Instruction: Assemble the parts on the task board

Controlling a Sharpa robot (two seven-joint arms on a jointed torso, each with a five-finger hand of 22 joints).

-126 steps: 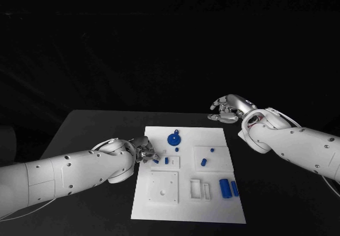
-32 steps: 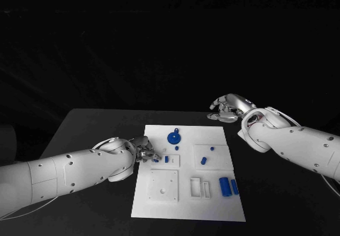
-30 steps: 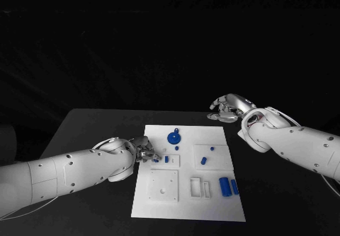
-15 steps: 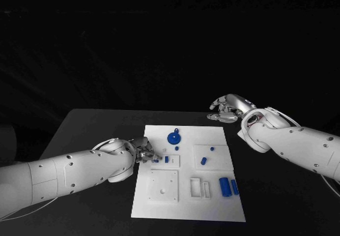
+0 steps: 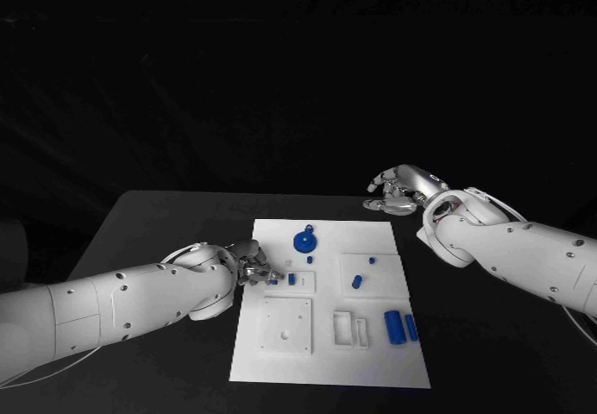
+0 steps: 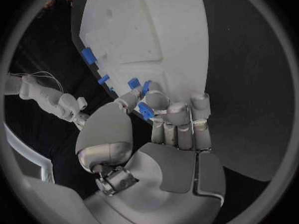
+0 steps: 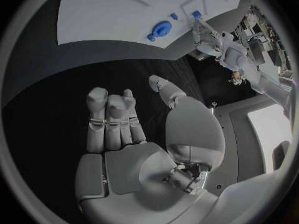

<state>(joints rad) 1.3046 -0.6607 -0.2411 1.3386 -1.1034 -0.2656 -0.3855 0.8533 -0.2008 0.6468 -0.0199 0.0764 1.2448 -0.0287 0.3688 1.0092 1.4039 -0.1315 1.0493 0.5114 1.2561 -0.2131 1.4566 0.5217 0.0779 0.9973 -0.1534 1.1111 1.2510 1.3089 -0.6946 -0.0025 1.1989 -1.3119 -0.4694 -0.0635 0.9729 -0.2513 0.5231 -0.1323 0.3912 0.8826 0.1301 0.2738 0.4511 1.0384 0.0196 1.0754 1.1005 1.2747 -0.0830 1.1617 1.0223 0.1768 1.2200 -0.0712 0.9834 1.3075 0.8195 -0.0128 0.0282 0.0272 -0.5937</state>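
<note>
Black table, left hand working a small blue part at the task board's left edge.
Its fingers pinch the part by a raised white block, probably to seat it; the right hand waits beyond the board's far corner, fingers loosely curled, holding nothing.

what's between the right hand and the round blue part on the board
Nothing: in the right wrist view, bare black table runs from the right hand to the board edge, then bare white board up to the round blue part.
</note>
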